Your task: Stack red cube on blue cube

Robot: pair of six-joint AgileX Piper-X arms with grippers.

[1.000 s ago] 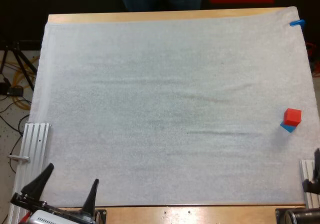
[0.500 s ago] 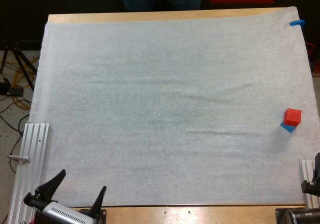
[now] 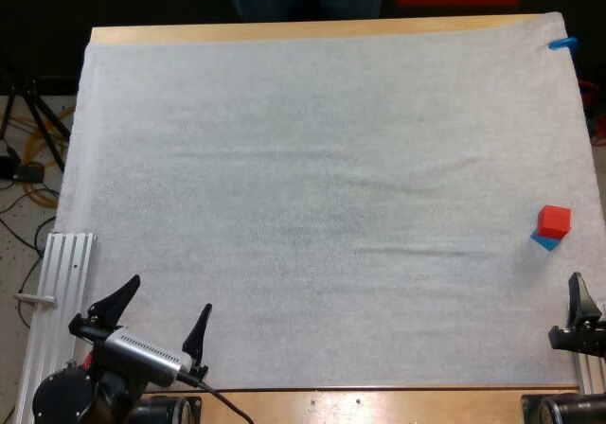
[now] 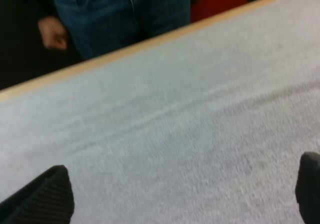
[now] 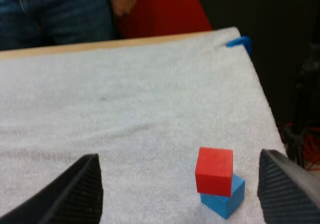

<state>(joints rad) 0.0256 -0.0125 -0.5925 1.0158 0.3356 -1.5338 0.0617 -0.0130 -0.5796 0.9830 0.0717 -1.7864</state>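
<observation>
End effector L, end effector R: wide open, empty.

Wooden table, bare only along far and near edges. White mat laid flat over nearly whole top, faint creases across middle. Near mat's right edge, blue cube resting on mat, red cube stacked on top, slightly askew.

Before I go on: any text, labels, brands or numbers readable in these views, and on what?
None: no word, label, brand, number or sign can be read in any view.
The red cube and blue cube have plain faces.
The mat is blank.
</observation>
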